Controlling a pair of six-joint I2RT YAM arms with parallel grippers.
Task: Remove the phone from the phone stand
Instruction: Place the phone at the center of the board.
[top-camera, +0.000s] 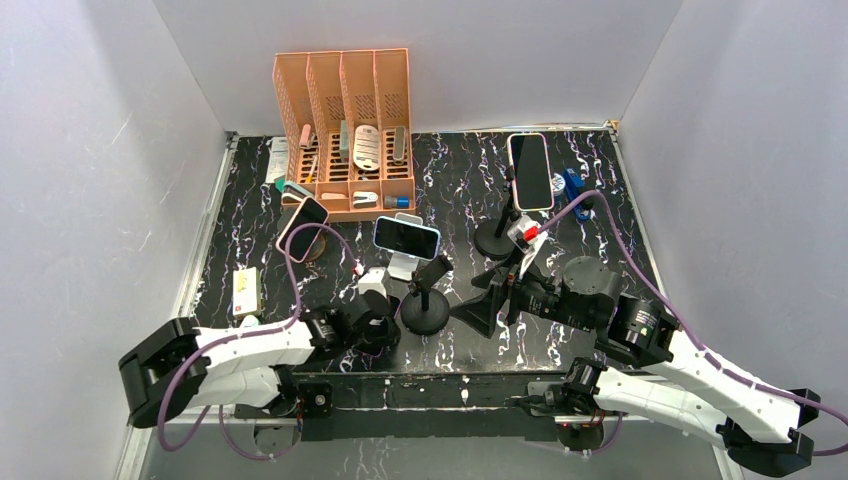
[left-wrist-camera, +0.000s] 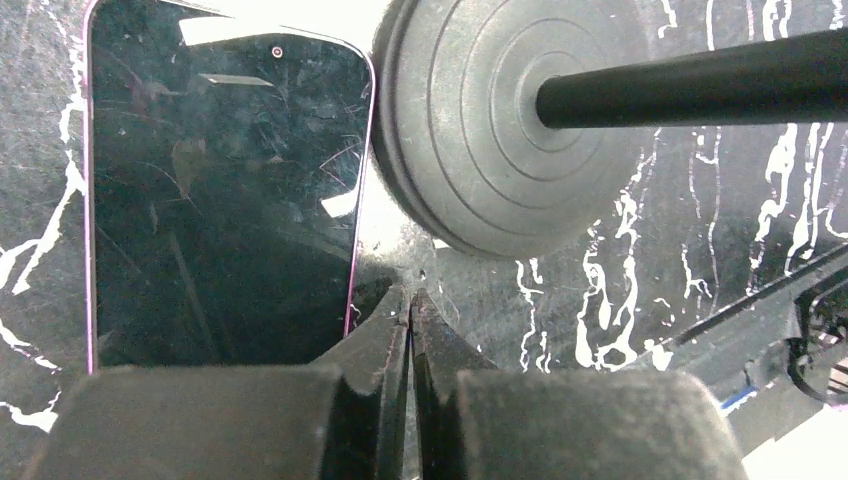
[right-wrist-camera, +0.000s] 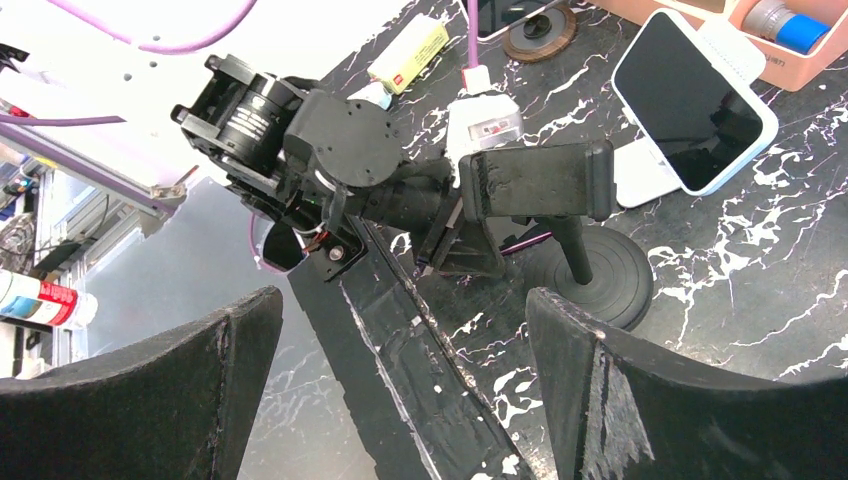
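Observation:
A dark phone with a pink edge (left-wrist-camera: 220, 190) lies flat on the marbled table, just left of the round base (left-wrist-camera: 500, 120) of a black phone stand (top-camera: 428, 296). The stand's clamp (right-wrist-camera: 535, 180) is empty. My left gripper (left-wrist-camera: 410, 298) is shut on nothing, its tips low over the table by the phone's lower right corner. In the top view the left wrist (top-camera: 372, 318) hides this phone. My right gripper (right-wrist-camera: 400, 295) stands wide open with nothing between its fingers, right of the stand (top-camera: 490, 300).
Other phones sit on a tall black stand (top-camera: 530, 170), a white stand (top-camera: 406, 237) and a round wooden one (top-camera: 302, 225). An orange organizer (top-camera: 345, 130) stands at the back. A small yellow box (top-camera: 246, 290) lies on the left, and the table's front edge (right-wrist-camera: 400, 340) is near.

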